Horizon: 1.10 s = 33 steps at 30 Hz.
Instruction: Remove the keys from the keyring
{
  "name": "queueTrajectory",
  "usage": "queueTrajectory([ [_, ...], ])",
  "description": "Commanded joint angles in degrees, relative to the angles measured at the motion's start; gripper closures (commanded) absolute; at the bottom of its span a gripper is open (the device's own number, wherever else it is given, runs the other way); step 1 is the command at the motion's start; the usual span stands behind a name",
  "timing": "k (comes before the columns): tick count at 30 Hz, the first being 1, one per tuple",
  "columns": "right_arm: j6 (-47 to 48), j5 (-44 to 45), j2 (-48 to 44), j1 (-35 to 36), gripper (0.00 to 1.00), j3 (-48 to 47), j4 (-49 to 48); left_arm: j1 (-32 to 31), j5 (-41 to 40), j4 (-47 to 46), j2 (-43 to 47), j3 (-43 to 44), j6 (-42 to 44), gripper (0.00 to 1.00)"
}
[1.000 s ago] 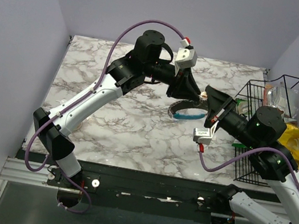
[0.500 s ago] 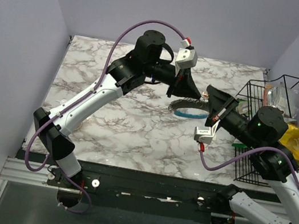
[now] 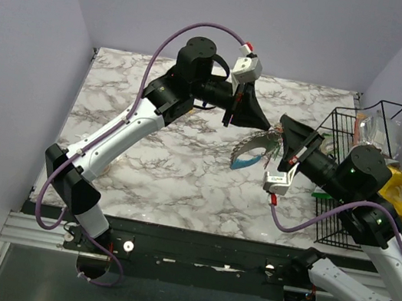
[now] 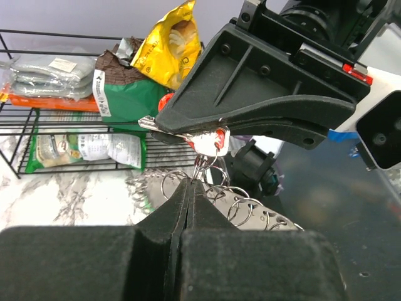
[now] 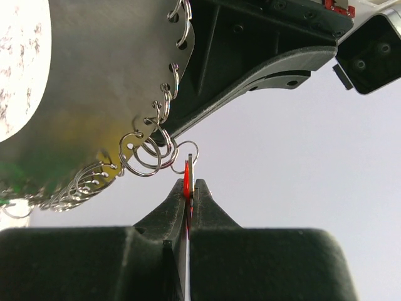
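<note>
Left gripper (image 4: 190, 184) grips tilted keyring (image 3: 241, 158) (blue end low); right gripper (image 5: 188, 185) pinches red key (image 5: 187, 175).

1. Table (image 3: 145, 158): bare marble shows at the far left, along the rear and at the near centre.
2. Left arm (image 3: 127, 126): slants above the left half, from the near edge to the centre.
3. Left gripper (image 3: 266, 125) and right gripper (image 3: 283, 126): tips meet, with no passage between them; the keyring (image 3: 246, 157) hangs just beneath.
4. Wire basket (image 3: 333, 230): full of packets, lines the right edge, with the right arm (image 3: 375, 220) just beside it.
5. Side wall (image 3: 10, 86) and rear wall (image 3: 247, 18): close those two sides.
</note>
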<state>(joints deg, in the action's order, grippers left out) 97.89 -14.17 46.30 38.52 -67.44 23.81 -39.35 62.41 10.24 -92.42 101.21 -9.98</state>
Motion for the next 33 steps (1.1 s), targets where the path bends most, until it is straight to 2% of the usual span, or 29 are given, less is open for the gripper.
queueTrajectory([
  [1,-1.2,-0.5,-1.3,0.1,0.99,-0.4,-1.1,1.2,3.2,-8.8,2.2,-2.0,-7.0,1.00],
  [5,-1.6,0.0,-1.7,0.1,0.99,0.5,-1.1,1.9,5.8,-15.7,2.6,-3.6,-12.8,1.00],
  [8,-1.7,0.2,-2.2,0.1,0.99,0.9,-1.1,3.0,7.7,-33.0,2.9,-7.6,-27.8,1.00],
  [9,-1.7,0.3,-2.3,0.1,0.99,1.1,-1.0,3.4,7.9,-48.5,2.8,-9.3,-33.4,1.00],
  [10,-1.8,0.3,-2.4,0.1,0.99,1.2,-0.7,3.7,7.8,-55.6,2.6,-12.1,-44.3,1.00],
  [11,-1.9,0.2,-2.4,0.1,0.99,1.3,-0.5,4.0,7.6,-59.3,2.2,-12.7,-46.3,1.00],
  [14,-1.9,0.1,-2.8,0.1,0.99,1.9,0.1,3.8,7.4,-54.7,2.6,-12.4,-42.8,1.00],
  [29,5.2,-2.6,-3.9,0.4,0.99,5.9,1.0,3.8,6.9,-55.3,2.1,-12.8,-43.8,1.00],
  [32,4.1,-1.8,-3.0,0.4,0.99,4.9,-0.1,3.8,7.4,-51.5,2.2,-12.1,-40.5,1.00],
  [33,3.8,-1.8,-2.9,0.3,0.99,4.4,-0.1,3.8,8.1,-47.5,2.2,-11.8,-38.4,1.00],
])
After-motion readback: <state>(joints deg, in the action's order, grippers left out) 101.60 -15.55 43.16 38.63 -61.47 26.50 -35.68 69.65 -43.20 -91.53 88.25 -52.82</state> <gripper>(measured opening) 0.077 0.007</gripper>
